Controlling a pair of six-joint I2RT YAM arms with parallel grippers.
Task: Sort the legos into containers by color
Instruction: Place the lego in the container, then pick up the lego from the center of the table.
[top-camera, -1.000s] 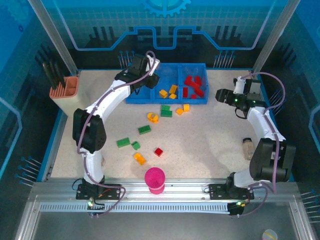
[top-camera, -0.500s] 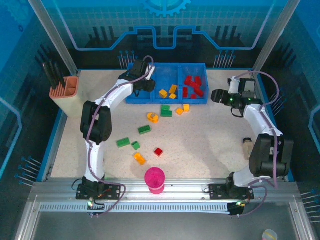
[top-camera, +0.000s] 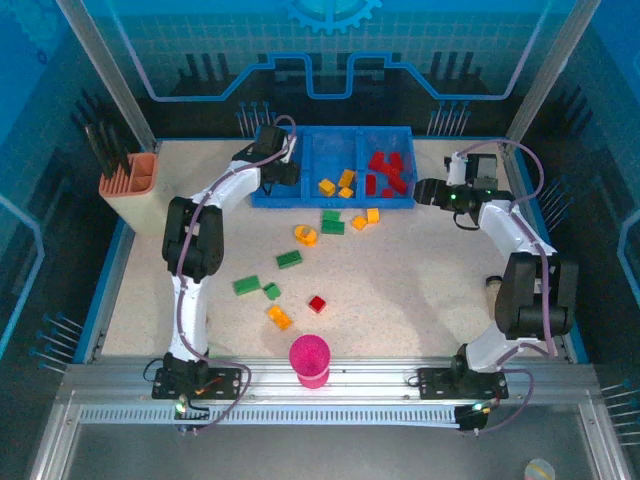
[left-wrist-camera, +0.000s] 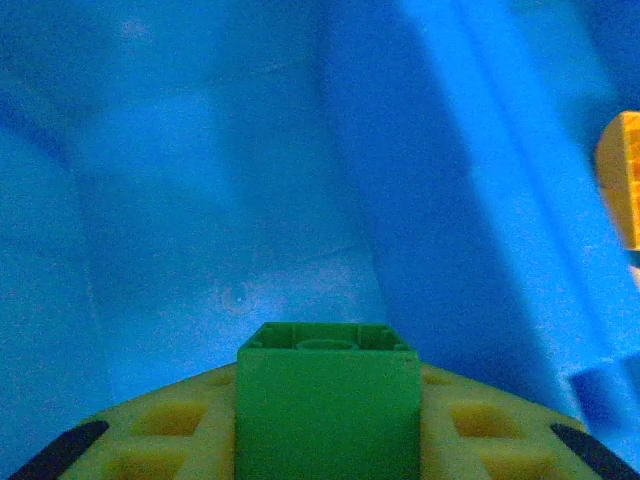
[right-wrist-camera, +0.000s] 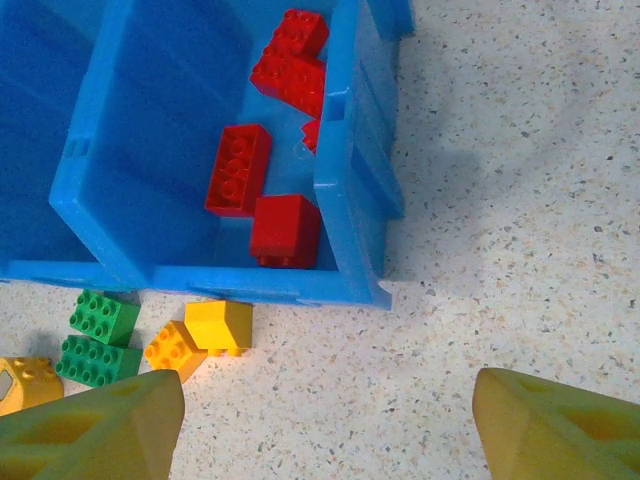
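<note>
The left claw (top-camera: 284, 170) grips a green lego (left-wrist-camera: 327, 405) in the tray's left compartment (left-wrist-camera: 200, 200), at the counter's far edge; the right claw (right-wrist-camera: 325, 420) stands open.

The left claw (top-camera: 284, 172), arm stretched far forward, clamps a green lego (left-wrist-camera: 328, 400); the right claw (right-wrist-camera: 325, 405) gapes wide, empty.

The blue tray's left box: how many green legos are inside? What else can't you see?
- Top view: the left arm covers the left box of the blue tray, hiding the count.
- Left wrist view: the green lego between the fingers is cut off by the bottom edge; gripped or loose, unclear.
- Top view: the right arm half hides a small pale jar.
</note>
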